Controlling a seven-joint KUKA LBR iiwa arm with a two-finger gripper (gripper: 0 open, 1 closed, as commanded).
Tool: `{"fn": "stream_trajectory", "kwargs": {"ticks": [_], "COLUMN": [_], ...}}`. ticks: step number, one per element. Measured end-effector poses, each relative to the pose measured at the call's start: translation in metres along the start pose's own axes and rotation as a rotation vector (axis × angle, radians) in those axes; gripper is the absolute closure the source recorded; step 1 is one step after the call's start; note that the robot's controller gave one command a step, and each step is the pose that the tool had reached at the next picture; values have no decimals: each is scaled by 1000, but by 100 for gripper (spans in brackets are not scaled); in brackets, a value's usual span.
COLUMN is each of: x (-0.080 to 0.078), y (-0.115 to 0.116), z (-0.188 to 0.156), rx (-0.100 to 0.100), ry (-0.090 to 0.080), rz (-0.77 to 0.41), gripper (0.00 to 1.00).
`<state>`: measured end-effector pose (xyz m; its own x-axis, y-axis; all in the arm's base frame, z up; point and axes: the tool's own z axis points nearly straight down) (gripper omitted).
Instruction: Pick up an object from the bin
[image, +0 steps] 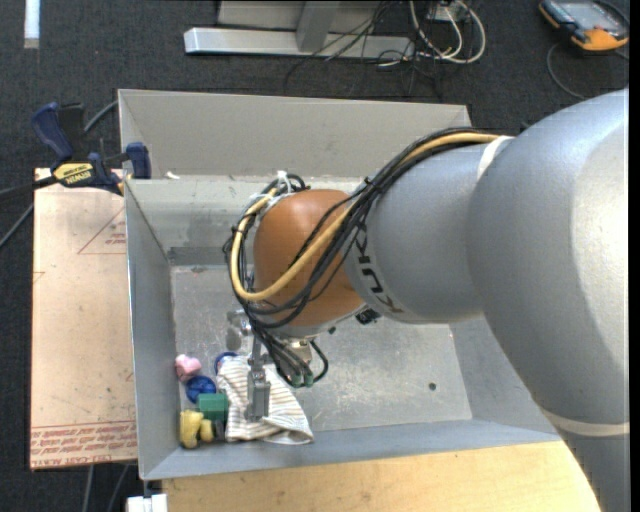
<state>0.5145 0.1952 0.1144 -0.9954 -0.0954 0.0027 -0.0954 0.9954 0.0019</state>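
Arm (500, 250) covering bin (145, 300), claw (258, 395) at striped cloth (280, 418)

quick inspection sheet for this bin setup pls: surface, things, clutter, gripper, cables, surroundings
surface: grey metal bin, floor scuffed.
job's things: striped cloth at the front left; beside it a green block, yellow toy, blue piece and pink piece.
clutter: nothing seen beyond that small heap.
grippers: gripper low over the striped cloth; whether it grips cannot be told.
cables: yellow and black cables loop round the orange wrist cover.
surroundings: dark floor, loose wires behind the bin.
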Motion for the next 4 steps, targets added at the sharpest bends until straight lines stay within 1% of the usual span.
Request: {"fn": "stream_trajectory", "kwargs": {"ticks": [1, 2, 3, 4], "x": [11, 21, 21, -1], "y": [-3, -64, -64, -61], "z": [27, 40, 40, -176], "rx": [0, -2, -2, -3], "ry": [2, -3, -3, -11], "rz": [79, -105, -105, -83], "gripper": [0, 100, 100, 100]}}
